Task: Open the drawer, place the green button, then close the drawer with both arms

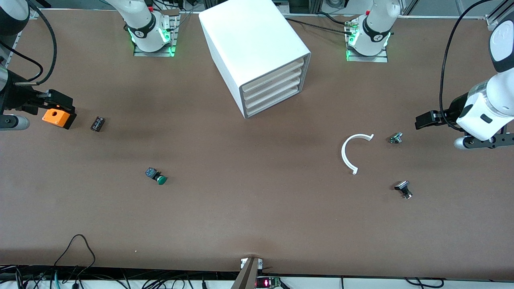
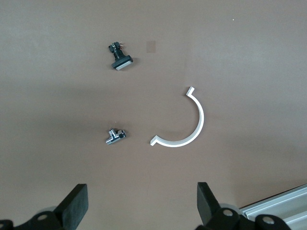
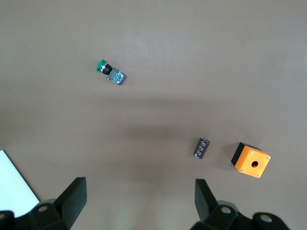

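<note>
The white cabinet (image 1: 253, 44) stands at the middle of the table's robot side, its four cream drawer fronts all shut; the lowest drawer (image 1: 276, 104) is shut. The green-capped button (image 1: 156, 176) lies on its side on the table, nearer the front camera, toward the right arm's end; it also shows in the right wrist view (image 3: 110, 72). My right gripper (image 1: 64, 105) hangs open and empty above the orange box, its fingers wide apart in its wrist view (image 3: 140, 199). My left gripper (image 1: 422, 120) is open and empty, up in the air at the left arm's end (image 2: 141, 201).
An orange box with a hole (image 1: 56, 117) and a small black part (image 1: 97, 123) lie near the right gripper. A white half-ring (image 1: 348, 154), a small silver part (image 1: 396, 138) and a black-and-silver knob-like part (image 1: 403, 189) lie near the left gripper.
</note>
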`<state>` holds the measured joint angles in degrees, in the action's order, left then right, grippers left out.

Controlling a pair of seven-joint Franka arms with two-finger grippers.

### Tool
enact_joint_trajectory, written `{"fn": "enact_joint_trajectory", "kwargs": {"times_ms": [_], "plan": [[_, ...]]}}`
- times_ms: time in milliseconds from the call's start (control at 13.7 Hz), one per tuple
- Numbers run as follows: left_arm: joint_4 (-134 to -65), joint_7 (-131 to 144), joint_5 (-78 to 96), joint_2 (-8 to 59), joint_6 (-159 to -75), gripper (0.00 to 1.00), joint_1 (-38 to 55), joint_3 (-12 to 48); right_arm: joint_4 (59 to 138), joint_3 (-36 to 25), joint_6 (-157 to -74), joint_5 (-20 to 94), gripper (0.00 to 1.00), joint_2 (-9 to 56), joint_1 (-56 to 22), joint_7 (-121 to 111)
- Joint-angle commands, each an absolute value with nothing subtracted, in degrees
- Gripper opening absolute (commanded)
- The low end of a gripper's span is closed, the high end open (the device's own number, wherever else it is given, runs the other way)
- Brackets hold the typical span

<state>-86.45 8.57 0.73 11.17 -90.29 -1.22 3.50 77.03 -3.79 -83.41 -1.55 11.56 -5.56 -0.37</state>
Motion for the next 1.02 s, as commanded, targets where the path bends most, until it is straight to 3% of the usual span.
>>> {"fn": "enact_joint_trajectory", "kwargs": {"times_ms": [0,951], "plan": [[-84.29,7.82,0.79,12.13,-88.86,1.00,-1.23,3.69,76.46,-3.78,-83.15,-2.02,1.00,11.43,-5.54,-0.35],[-84.37,7.65,1.32,12.13,-88.86,1.00,-1.67,3.60,76.64,-3.69,-83.58,-5.71,1.00,11.60,-5.71,-0.09]]}}
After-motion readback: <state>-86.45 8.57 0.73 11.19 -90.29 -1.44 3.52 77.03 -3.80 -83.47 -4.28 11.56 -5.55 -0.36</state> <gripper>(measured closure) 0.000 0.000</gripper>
